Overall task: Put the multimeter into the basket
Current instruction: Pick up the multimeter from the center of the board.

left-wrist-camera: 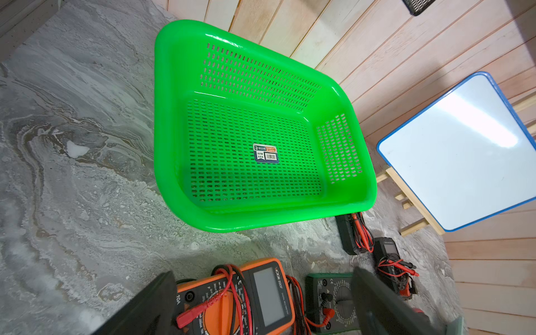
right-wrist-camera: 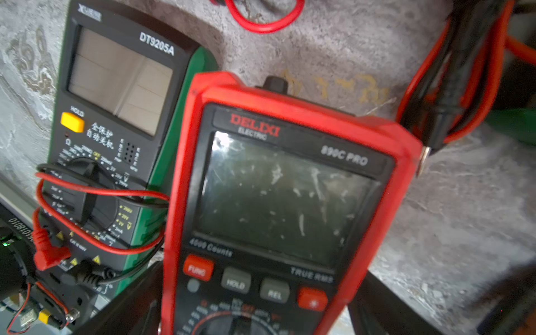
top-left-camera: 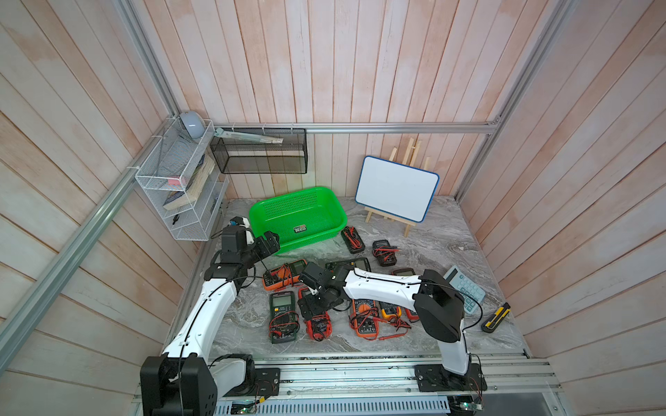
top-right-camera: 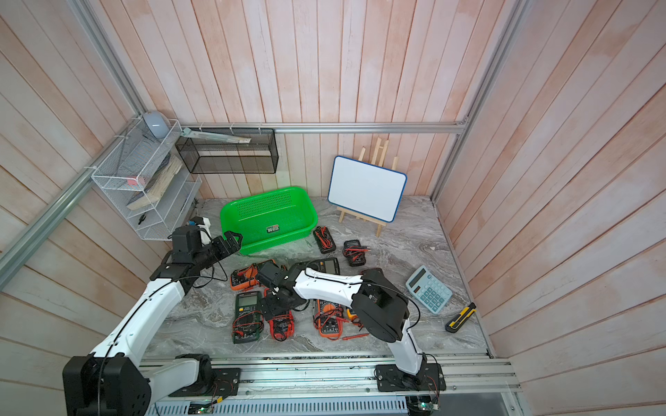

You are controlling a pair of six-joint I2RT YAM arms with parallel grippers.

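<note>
The bright green basket (top-left-camera: 284, 205) (top-right-camera: 266, 205) (left-wrist-camera: 162, 116) stands at the back of the table with only its label sticker inside. Several multimeters lie in front of it. My right gripper (top-left-camera: 311, 306) (top-right-camera: 272, 306) (right-wrist-camera: 255, 304) is down over the red multimeter (top-left-camera: 319, 326) (right-wrist-camera: 275, 188). Its jaws stand wide, one on each side of the case, and a sliver of table shows beside one finger. My left gripper (top-left-camera: 268, 241) (left-wrist-camera: 266, 304) hovers open by the basket's near left corner, above an orange multimeter (top-left-camera: 283, 275) (left-wrist-camera: 232, 295), holding nothing.
A green multimeter (top-left-camera: 283, 317) lies right beside the red one, and an orange one (top-left-camera: 364, 317) lies on its other side with loose leads. Two black meters (top-left-camera: 353, 239) sit near the basket. A whiteboard on an easel (top-left-camera: 396, 189), a calculator (top-left-camera: 465, 288) and a utility knife (top-left-camera: 496, 317) are on the right.
</note>
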